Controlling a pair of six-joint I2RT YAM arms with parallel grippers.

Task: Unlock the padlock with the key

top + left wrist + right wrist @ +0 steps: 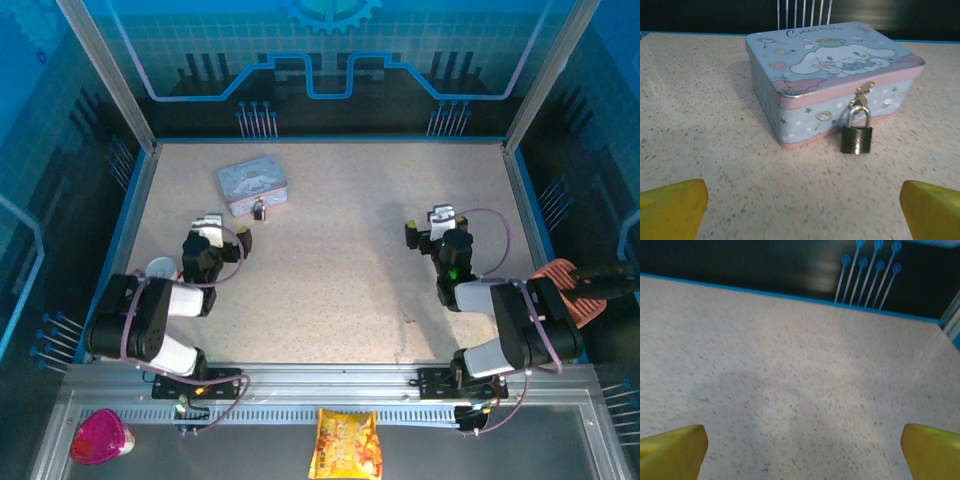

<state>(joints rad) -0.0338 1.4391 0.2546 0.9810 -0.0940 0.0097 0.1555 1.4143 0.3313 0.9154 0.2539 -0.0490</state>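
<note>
The left gripper point(801, 212) is spread wide and empty. Right in front of it, the padlock point(856, 136) hangs closed on the tin box point(830, 65). The right gripper point(801, 452) is spread wide too. The job looks to be at its start; I think the key must be picked up next.

My left arm point(140, 322) and right arm point(520, 325): black joints, white links, purple cables point(497, 225). Fingertips point(672, 207) yellow.

surface: speckled table point(330, 260) | on it: tin box point(253, 185), padlock point(258, 210)
</note>
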